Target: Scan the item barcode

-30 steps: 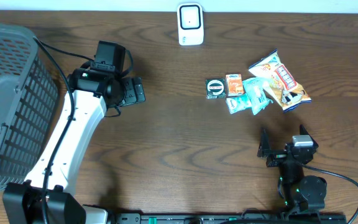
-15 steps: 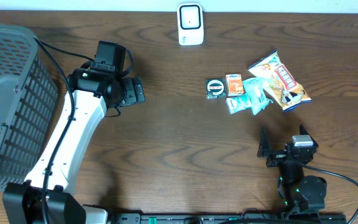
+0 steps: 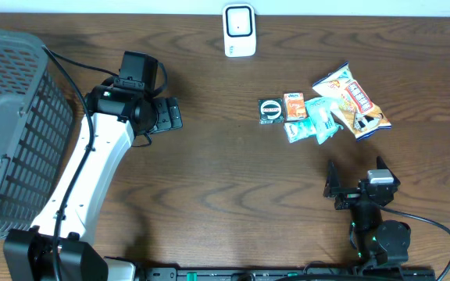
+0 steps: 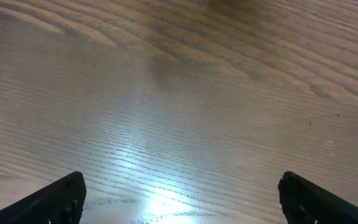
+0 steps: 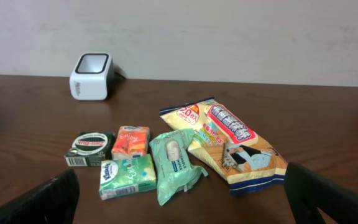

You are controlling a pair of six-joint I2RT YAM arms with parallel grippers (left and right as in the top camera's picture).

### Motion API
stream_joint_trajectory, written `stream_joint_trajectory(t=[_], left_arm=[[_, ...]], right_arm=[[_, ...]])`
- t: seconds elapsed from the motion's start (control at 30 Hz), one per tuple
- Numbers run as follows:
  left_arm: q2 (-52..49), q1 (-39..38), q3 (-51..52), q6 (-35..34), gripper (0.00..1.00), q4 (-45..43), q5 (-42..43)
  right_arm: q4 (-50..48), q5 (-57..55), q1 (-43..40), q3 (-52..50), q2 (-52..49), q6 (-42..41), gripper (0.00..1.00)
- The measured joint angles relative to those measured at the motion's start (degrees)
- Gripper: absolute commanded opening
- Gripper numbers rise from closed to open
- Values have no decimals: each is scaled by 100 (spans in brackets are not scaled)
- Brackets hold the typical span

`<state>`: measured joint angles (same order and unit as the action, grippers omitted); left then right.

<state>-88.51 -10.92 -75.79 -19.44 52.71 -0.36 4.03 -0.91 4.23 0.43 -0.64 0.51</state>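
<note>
Overhead: the table (image 3: 209,179) is dark brown wood with a flowing grain. A grey plastic lattice basket (image 3: 10,117) stands at its left edge. A white, rounded box-shaped scanner (image 3: 240,30) sits at the far edge, well apart from both arms. The items lie in a loose cluster right of centre: a small black box (image 3: 270,110), an orange pack (image 3: 294,105) just beside it, a teal tissue pack (image 3: 296,130), a soft green wipes pouch (image 3: 321,117), and a glossy, crinkled snack bag (image 3: 355,100) at the right end. The left gripper (image 3: 173,115), black on a white arm, hangs over bare wood between basket and cluster. The right gripper (image 3: 337,187) sits near the front edge, short of the cluster and touching none of it. Left wrist: only fine-lined wood with a bright glare patch shows; the two dark fingertips (image 4: 58,200) sit at the bottom corners, jaws spread wide with nothing between them. Right wrist: the view faces the cluster, with the scanner behind it against a pale wall; the wipes pouch overlaps the bag's near edge, and the tissue pack lies flat in front of the orange pack. The jaws here are likewise spread wide and grasp nothing.
</note>
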Motion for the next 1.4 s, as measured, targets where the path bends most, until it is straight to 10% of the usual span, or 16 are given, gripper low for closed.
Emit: stream_joint_trajectory(t=[1.23, 1.4], left_arm=[[0, 0, 0, -2, 98, 2, 0], [0, 0, 2, 0, 98, 9, 0]], right_arm=[[-651, 1283, 0, -2, 0, -756, 99], [-2483, 1482, 0, -7, -13, -970, 99]])
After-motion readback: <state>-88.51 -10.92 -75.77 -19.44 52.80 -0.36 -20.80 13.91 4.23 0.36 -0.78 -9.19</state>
